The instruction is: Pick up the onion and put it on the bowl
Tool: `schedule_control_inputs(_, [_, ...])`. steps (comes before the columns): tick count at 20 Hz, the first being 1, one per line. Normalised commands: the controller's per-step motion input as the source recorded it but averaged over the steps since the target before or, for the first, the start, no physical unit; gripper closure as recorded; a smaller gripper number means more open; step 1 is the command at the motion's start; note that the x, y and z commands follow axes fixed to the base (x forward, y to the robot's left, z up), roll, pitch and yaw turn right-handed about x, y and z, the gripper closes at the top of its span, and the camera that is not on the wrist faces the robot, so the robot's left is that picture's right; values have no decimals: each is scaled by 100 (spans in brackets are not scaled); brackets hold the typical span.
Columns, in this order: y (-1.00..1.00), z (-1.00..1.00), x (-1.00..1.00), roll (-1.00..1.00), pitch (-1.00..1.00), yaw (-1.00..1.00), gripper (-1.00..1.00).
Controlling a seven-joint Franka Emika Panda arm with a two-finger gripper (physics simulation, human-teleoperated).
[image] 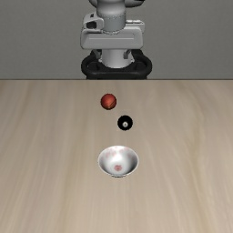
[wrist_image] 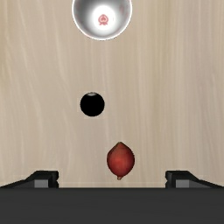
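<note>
Jaws spread wide, small reddish-brown onion point(wrist_image: 121, 160)

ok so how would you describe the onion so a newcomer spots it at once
On the wooden table, three small things lie in a line running out from the robot's base. The onion is the one nearest the base, before the black round object and the white bowl; it alone is reddish-brown with pointed ends.

White-grey arm point(image: 111, 35), round black base point(image: 116, 69), tool point(wrist_image: 114, 179) with black fingertips point(wrist_image: 42, 178).
</note>
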Motion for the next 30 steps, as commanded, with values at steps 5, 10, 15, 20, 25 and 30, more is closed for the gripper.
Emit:
schedule_control_inputs(5, [0, 0, -100, 0, 0, 0, -100])
schedule_control_inputs(10, [-20, -80, 0, 0, 0, 0, -100])
schedule_control_inputs(15, [0, -100, 0, 0, 0, 0, -100])
schedule_control_inputs(20, [0, -100, 0, 0, 0, 0, -100])
schedule_control_inputs(25, [0, -100, 0, 0, 0, 0, -100])
schedule_control_inputs(30, [0, -20, 0, 0, 0, 0, 100])
